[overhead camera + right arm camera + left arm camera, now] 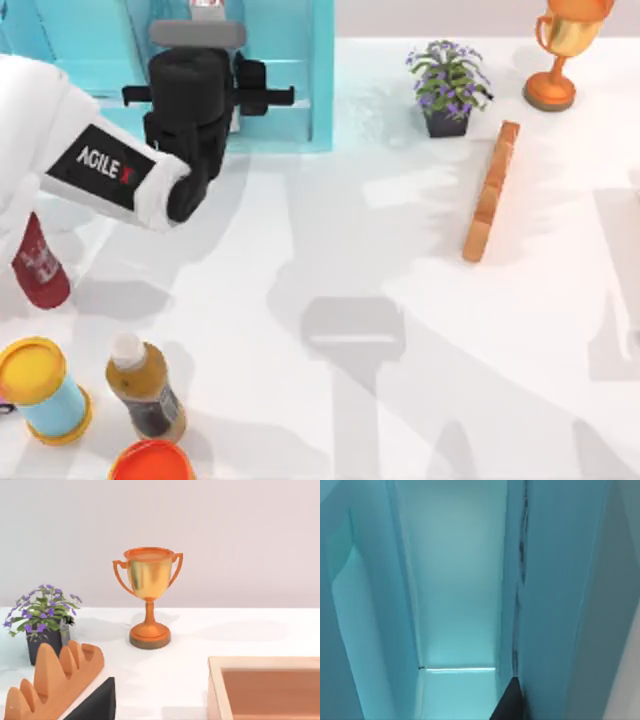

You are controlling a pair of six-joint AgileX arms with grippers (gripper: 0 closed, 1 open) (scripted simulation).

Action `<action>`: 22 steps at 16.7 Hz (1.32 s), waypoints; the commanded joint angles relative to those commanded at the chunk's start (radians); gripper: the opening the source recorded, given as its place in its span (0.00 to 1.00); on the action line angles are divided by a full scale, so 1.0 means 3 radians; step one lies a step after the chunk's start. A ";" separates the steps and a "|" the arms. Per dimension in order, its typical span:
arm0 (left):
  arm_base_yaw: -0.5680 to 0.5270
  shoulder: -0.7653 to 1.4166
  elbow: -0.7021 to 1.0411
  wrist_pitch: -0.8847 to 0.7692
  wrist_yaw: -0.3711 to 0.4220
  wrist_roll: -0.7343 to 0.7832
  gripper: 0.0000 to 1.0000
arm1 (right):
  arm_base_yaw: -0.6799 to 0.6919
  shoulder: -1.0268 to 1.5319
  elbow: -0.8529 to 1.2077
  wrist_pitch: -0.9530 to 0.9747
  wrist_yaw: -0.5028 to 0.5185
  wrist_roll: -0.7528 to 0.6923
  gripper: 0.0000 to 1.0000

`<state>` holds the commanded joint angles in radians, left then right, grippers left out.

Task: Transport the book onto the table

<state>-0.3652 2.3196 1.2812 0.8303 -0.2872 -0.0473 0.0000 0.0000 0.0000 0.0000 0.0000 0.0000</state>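
At the turquoise shelf unit (300,70) our left gripper (205,20) reaches inside; we cannot tell its jaws' state.

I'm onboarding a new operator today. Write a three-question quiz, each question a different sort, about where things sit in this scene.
1. True or false: the left arm reaches toward the turquoise shelf.
2. What stands nearest the potted plant? A) wooden rack B) red bottle C) yellow-lidded can
3. Fill in: the gold trophy stands on the white ____, at its far right.

Key: 1 true; 2 A; 3 table.
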 joint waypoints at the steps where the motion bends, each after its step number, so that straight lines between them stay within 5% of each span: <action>1: 0.0000 0.0000 0.0000 0.0000 0.0000 0.0000 0.00 | 0.0000 0.0000 0.0000 0.0000 0.0000 0.0000 1.00; 6: -0.0022 -0.0013 -0.0006 -0.0006 -0.0005 0.0002 0.00 | 0.0000 0.0000 0.0000 0.0000 0.0000 0.0000 1.00; 10: -0.0274 -0.0381 -0.0203 -0.0199 -0.0255 -0.0019 0.00 | 0.0000 0.0000 0.0000 0.0000 0.0000 0.0000 1.00; 22: -0.0843 -0.3216 -0.1112 -0.1992 -0.0770 -0.0180 0.00 | 0.0000 0.0000 0.0000 0.0000 0.0000 0.0000 1.00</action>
<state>-0.6181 1.3548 0.9477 0.2328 -0.5181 -0.1012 0.0000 0.0000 0.0000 0.0000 0.0000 0.0000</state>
